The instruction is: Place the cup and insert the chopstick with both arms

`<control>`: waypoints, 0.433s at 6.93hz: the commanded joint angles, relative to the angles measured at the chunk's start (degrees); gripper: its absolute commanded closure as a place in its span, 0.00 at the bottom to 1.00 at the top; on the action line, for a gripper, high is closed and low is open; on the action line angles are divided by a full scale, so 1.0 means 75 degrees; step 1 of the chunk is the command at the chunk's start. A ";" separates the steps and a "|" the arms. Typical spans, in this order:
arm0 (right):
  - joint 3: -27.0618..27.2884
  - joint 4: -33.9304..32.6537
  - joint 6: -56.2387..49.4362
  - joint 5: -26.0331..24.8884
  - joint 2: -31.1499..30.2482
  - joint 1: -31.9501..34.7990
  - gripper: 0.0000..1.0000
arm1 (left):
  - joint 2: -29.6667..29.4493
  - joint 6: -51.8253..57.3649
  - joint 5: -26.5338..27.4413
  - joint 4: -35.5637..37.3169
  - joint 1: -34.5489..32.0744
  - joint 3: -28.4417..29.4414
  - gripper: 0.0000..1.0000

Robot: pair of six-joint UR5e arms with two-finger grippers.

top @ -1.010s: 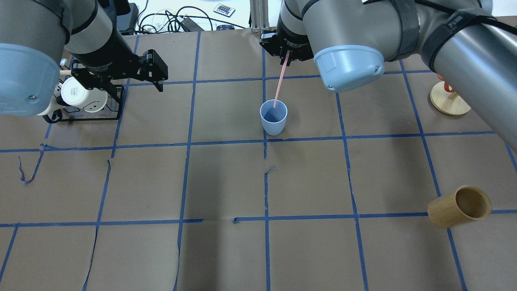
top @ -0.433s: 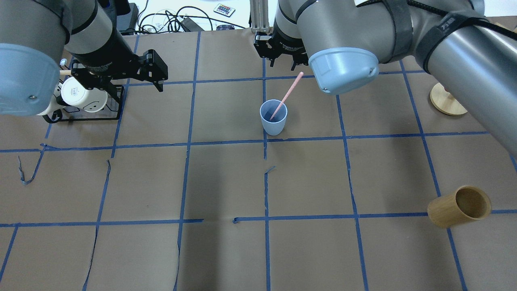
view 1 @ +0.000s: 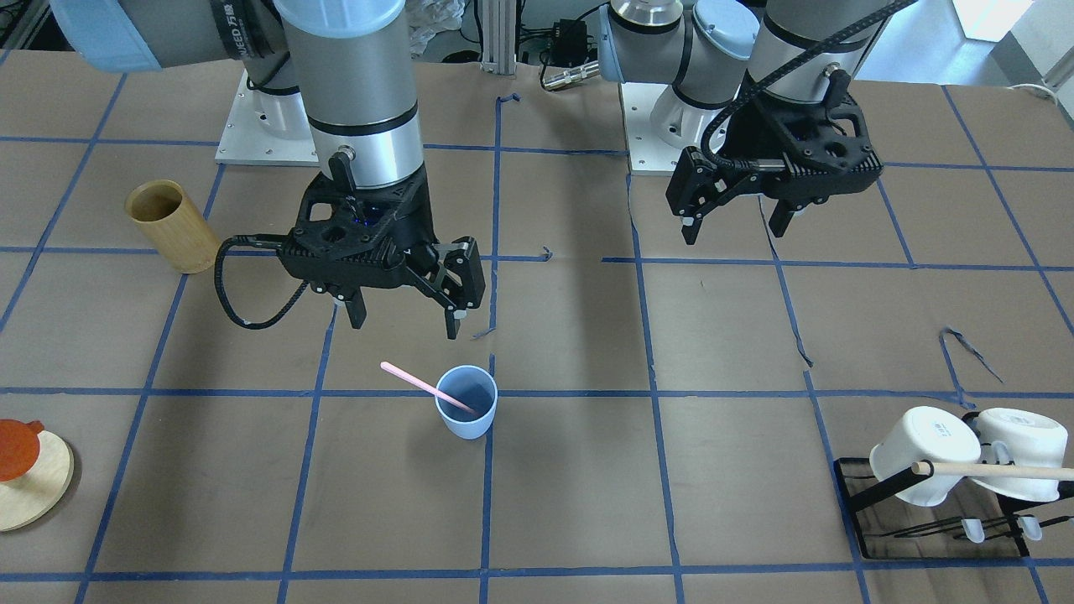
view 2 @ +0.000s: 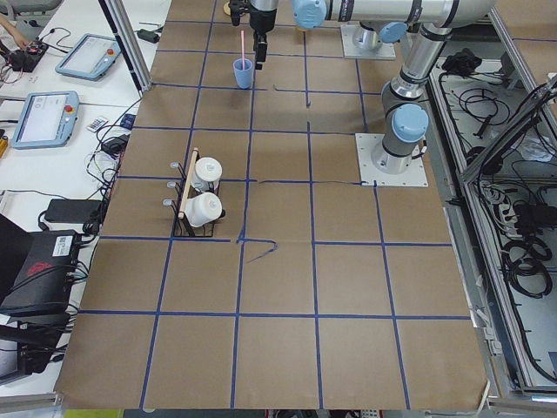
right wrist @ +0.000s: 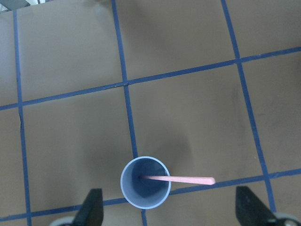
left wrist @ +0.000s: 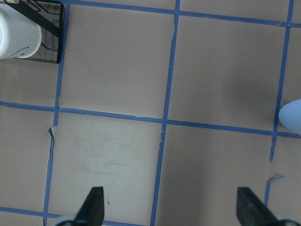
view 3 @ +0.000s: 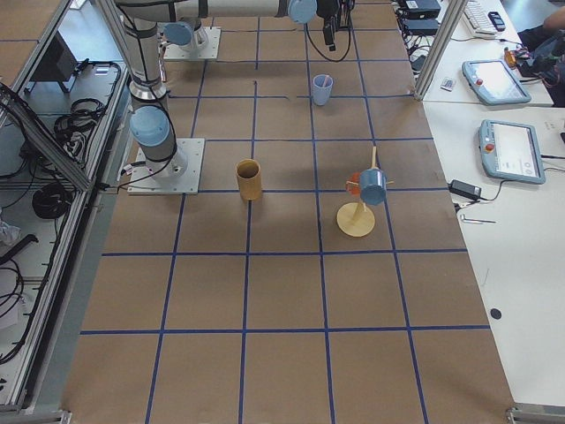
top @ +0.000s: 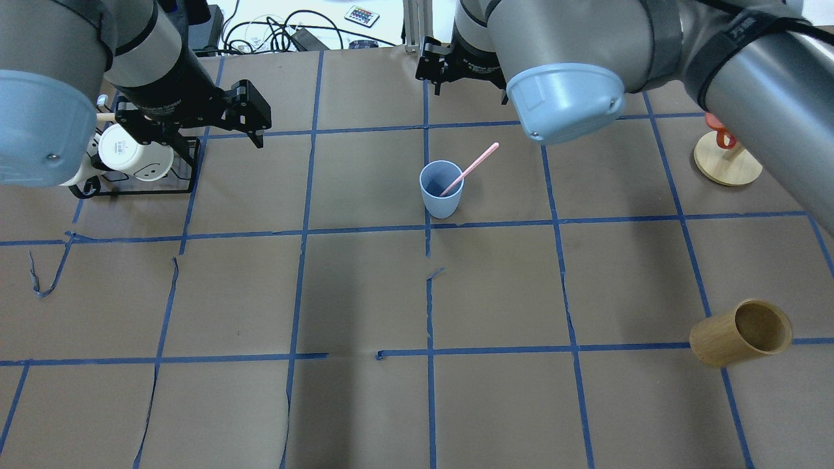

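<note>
The light blue cup (top: 441, 189) stands upright near the table's middle; it also shows in the front view (view 1: 466, 413) and the right wrist view (right wrist: 145, 184). One pale pink chopstick (top: 470, 168) rests in it, leaning over the rim (view 1: 417, 384) (right wrist: 181, 180). My right gripper (view 1: 405, 323) is open and empty, above and behind the cup (right wrist: 170, 209). My left gripper (view 1: 732, 231) is open and empty, well off to the cup's side near the mug rack (left wrist: 171, 212). The cup's edge (left wrist: 291, 115) shows at the left wrist view's right border.
A tan bamboo cylinder (top: 739, 332) stands upright at the near right. A black rack with two white mugs and a wooden rod (top: 133, 159) stands at the far left. A round wooden stand (top: 726, 163) sits at the far right.
My right gripper opened and let go of the chopstick, then drew back and up. The chopstick tipped over and now leans on the cup's rim. The left arm has not moved.
</note>
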 commanded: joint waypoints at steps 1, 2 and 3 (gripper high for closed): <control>-0.0496 0.1853 -0.0305 -0.0158 -0.0182 -0.0297 0.00 | 0.0000 0.0000 0.0009 0.0000 -0.0012 0.0000 0.00; -0.0568 0.2662 -0.0376 -0.0135 -0.0427 -0.0636 0.00 | 0.0000 0.0000 -0.0003 0.0000 -0.0012 -0.0023 0.00; -0.0569 0.3517 -0.0655 -0.0100 -0.0603 -0.1045 0.00 | 0.0000 0.0000 -0.0003 0.0012 -0.0012 -0.0024 0.00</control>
